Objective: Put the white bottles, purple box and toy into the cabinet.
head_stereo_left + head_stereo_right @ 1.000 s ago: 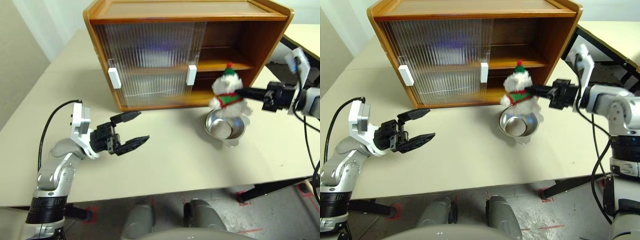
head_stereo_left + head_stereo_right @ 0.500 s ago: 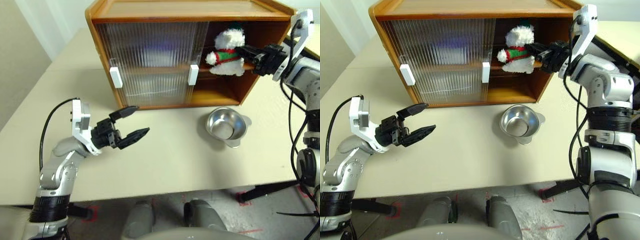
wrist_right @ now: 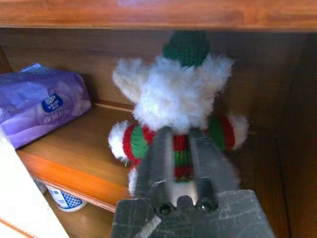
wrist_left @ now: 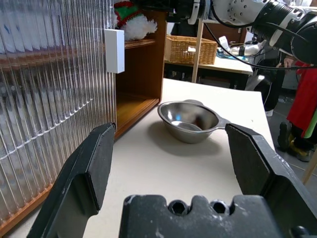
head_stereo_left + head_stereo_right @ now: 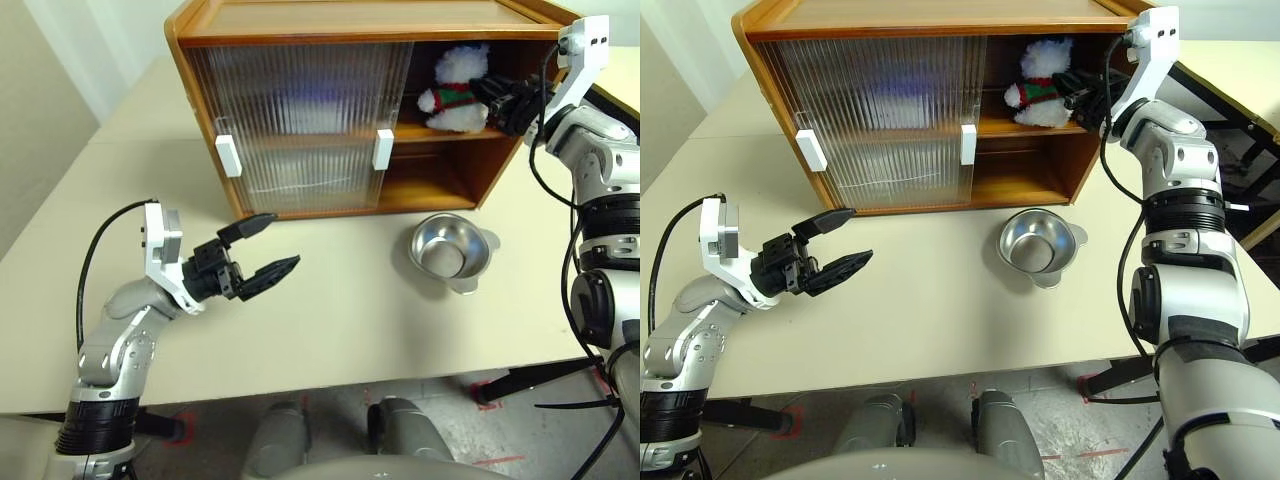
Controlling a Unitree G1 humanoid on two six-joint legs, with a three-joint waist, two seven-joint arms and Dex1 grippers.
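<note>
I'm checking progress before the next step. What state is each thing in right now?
Cabinet: sliding doors pushed left, right side open.
Toy bear: on the upper shelf, right hand at it, fingers slightly apart.
Purple box: lying on the upper shelf beside the bear.
White bottle: on the lower shelf, partly hidden.
Metal bowl: upright on the table, empty.
Left hand: open, empty.
</note>
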